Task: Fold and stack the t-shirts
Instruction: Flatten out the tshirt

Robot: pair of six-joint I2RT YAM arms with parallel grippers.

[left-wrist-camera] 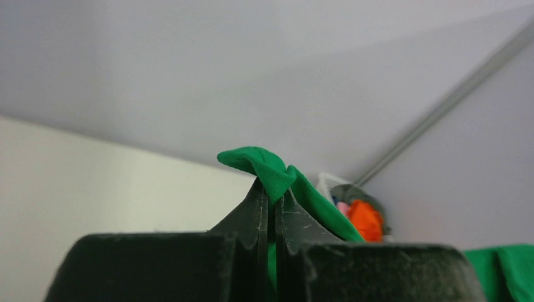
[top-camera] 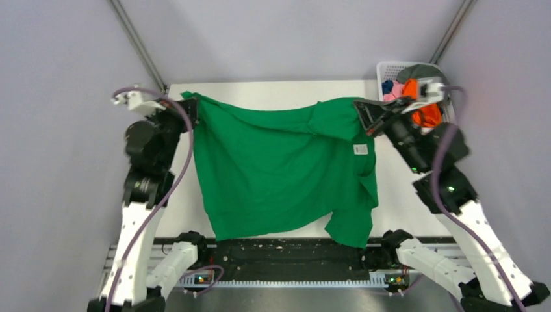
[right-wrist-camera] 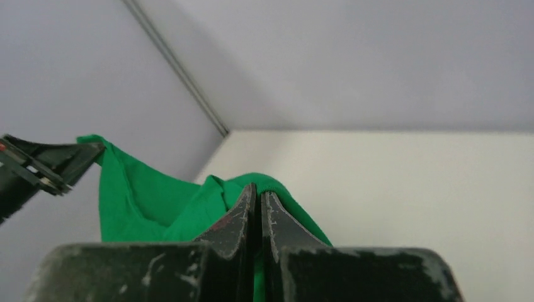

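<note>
Pinching one far corner of the green t-shirt (top-camera: 273, 169) at the left with the left gripper (top-camera: 189, 106), jaws closed hard on a small roll of cloth in the wrist view. Stretched from there across the white table (top-camera: 273, 88), sagging in the middle, trailing toward the near edge, with a small white tag (top-camera: 360, 149) showing right of centre. Clamped at the opposite corner by the right gripper (top-camera: 364, 114), jaws likewise shut on green cloth, just short of the white basket (top-camera: 390, 67) of orange, pink and blue shirts.

For a clean lay-down:
- Draw both ends apart until the sag goes.
- Lower them at one pace.
- Set the near edge down first.
- Watch the bunched right side, likely to land doubled under unless pulled straight.
</note>
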